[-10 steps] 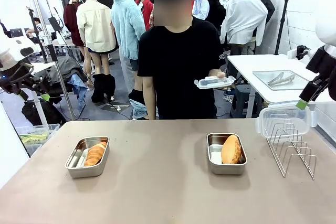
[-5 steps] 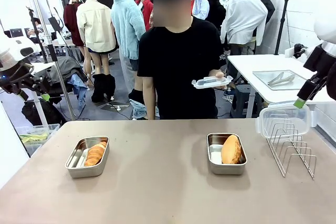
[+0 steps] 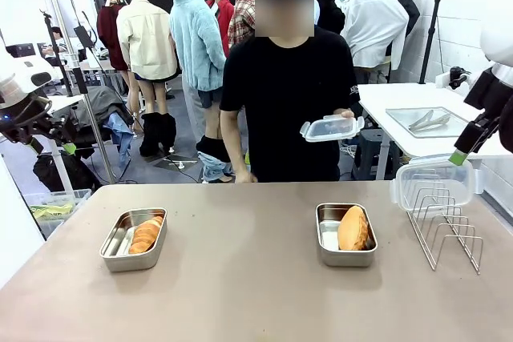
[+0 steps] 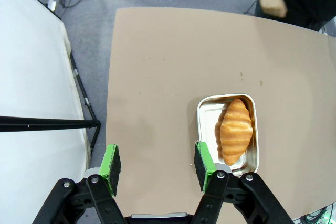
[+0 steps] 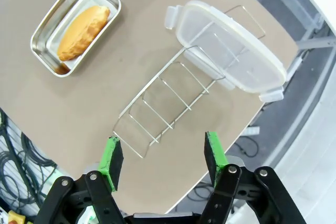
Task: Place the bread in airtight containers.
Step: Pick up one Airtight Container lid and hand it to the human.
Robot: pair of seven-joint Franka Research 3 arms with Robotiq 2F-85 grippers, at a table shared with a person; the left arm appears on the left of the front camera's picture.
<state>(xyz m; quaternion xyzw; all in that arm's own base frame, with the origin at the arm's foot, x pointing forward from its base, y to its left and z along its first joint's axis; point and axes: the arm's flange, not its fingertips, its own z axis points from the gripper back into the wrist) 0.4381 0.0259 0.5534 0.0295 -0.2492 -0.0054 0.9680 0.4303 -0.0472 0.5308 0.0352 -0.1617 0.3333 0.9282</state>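
The left gripper (image 4: 156, 157) is hanging high over the matte tan table (image 3: 240, 286), its green pads spread wide. Just past its right pad, the ridged croissant roll (image 4: 235, 131) is lying lengthwise in the left pan (image 4: 206, 109), a shiny steel rectangle with rounded corners. The right gripper (image 5: 163, 153) is hovering wide open above the wire rack (image 5: 173, 100), thin steel loops in a row. A clear snap lid (image 5: 231, 45) with a white rim is leaning on the rack's far end. Over to the middle: the smooth, orange-brown oval bun (image 3: 353, 228) is resting in the right pan (image 3: 326, 236), pushed to one side and leaving bare steel showing. Across the table, the person's hand (image 3: 347, 115) is holding a second clear lid (image 3: 329, 128) at waist height, tilted slightly.
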